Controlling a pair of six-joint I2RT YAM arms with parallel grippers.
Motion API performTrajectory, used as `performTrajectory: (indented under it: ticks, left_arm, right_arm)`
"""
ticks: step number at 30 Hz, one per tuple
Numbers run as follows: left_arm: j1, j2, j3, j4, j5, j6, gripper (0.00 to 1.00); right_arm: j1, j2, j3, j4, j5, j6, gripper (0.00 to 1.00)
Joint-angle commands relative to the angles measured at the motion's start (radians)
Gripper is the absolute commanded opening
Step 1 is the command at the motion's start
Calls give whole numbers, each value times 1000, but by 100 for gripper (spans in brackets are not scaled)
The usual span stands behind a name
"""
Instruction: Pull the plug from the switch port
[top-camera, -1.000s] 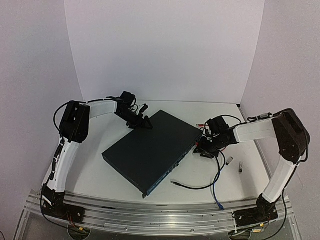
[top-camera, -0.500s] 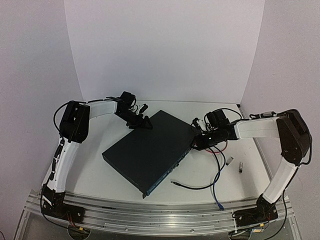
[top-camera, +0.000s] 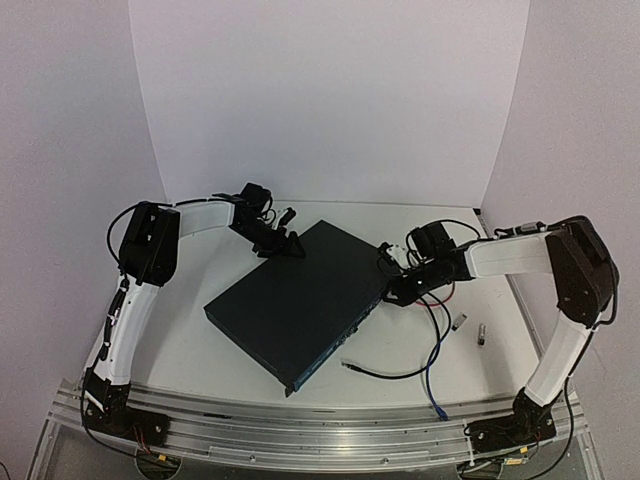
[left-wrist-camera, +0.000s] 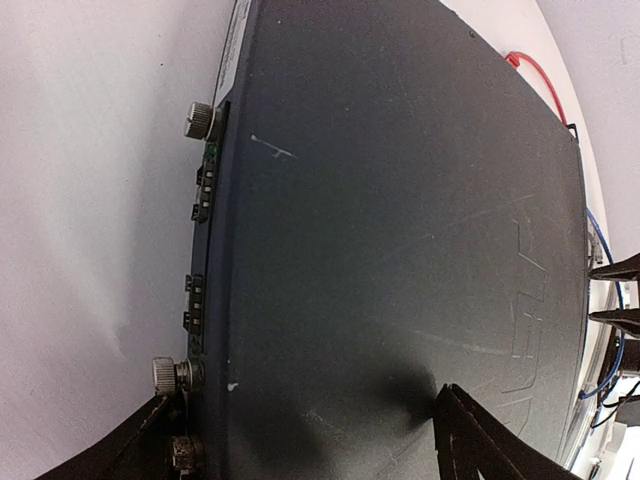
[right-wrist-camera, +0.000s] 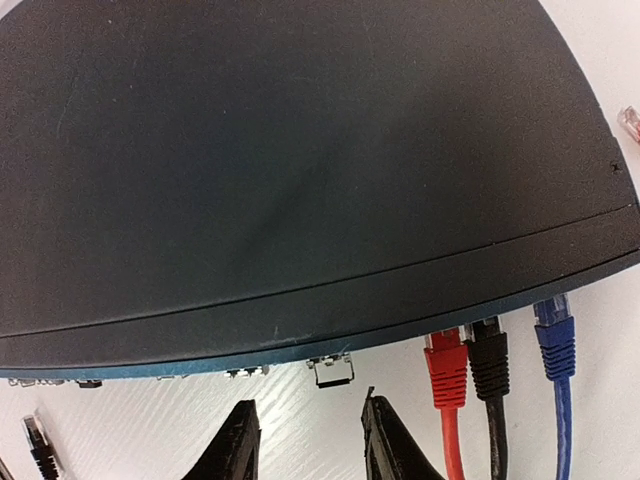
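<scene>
The right hand (right-wrist-camera: 308, 402), fingers apart and empty, faces the port face of the switch (right-wrist-camera: 300, 150), where the nearest seated plug, the red plug (right-wrist-camera: 446, 366), sits just right of the fingers with its cable parallel to them.

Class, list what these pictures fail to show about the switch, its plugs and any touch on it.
- Whether the left gripper touches the switch: left wrist view, dark fingers merge with its dark top.
- Latch tabs of the red plug, black plug and blue plug: right wrist view, not seen from this angle.
- Socket labels: top view too small; right wrist view, face edge-on.
</scene>
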Motion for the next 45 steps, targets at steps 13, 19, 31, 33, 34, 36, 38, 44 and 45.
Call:
performTrajectory:
  ticks: [13,19,31,33,34,36,38,44,45]
  left_arm:
    - [-25,45,-3,-34,-60,-4,84]
    - [-25,47,4,-37,-58,-2,84]
    - [-25,66,21,-64,-47,15,84]
    - [-25,67,18,-63,-47,15,84]
    - [-25,67,17,-62,-47,15,84]
    - [-25,66,14,-60,-48,15,84]
    - [-25,65,9,-60,-50,14,84]
    - [-25,67,6,-56,-57,13,84]
    - [-25,67,6,-56,-58,12,84]
  right_arm:
    - [6,89,98,-22,24,-60,29]
    - [10,105,112,-17,26,-76,25]
    - [33,135,98,91,58,-111,17]
    - [36,128,82,124,67,-115,16]
    - [37,125,75,137,71,-116,15]
    - [40,121,67,147,81,-118,15]
    - [40,118,60,172,86,-123,13]
    - [40,112,56,201,117,-139,8]
    - [40,111,57,203,121,-142,8]
